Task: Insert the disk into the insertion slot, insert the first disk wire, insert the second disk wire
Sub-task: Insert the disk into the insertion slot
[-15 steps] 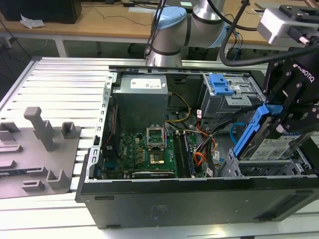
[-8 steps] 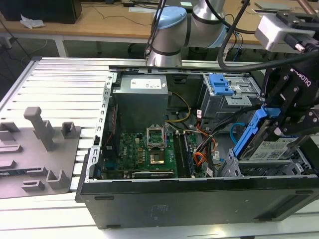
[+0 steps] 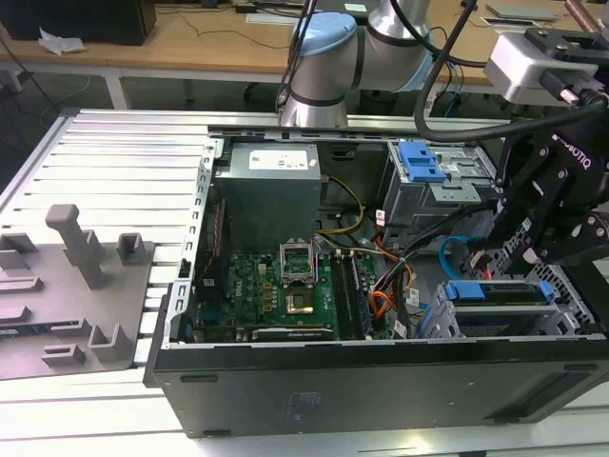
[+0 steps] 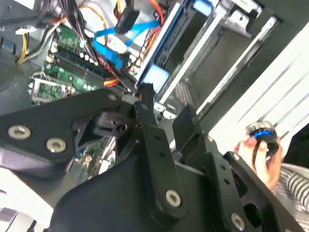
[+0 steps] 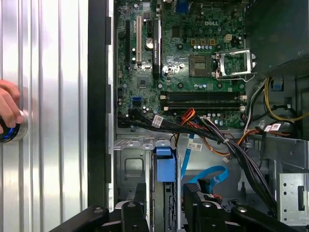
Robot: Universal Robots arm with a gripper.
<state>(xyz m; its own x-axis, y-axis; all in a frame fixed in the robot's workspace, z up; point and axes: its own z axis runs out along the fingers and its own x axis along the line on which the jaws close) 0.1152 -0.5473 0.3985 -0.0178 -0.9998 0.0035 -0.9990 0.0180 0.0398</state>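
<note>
The disk [image 3: 495, 293], edged by its bright blue carrier, lies in the insertion slot [image 3: 574, 303], the grey perforated cage at the open computer case's corner on the exterior view's right. My gripper [image 3: 519, 259] hovers just above it. In the first wrist view the gripper [image 5: 165, 210] stands open, one black finger on each side of the disk's blue end [image 5: 164, 164], with a narrow gap to it. A blue flat cable [image 5: 208, 175] and a bundle of black, orange and yellow wires [image 5: 227, 145] lie loose beside the cage [image 5: 129, 166].
The green motherboard [image 3: 276, 286] and the grey power supply [image 3: 266, 190] fill the case. A taller bay with a blue latch [image 3: 419, 162] stands behind the gripper. A grey fixture [image 3: 76, 286] sits on the exterior view's left. A person's hand [image 5: 8, 108] rests on a blue-lit button.
</note>
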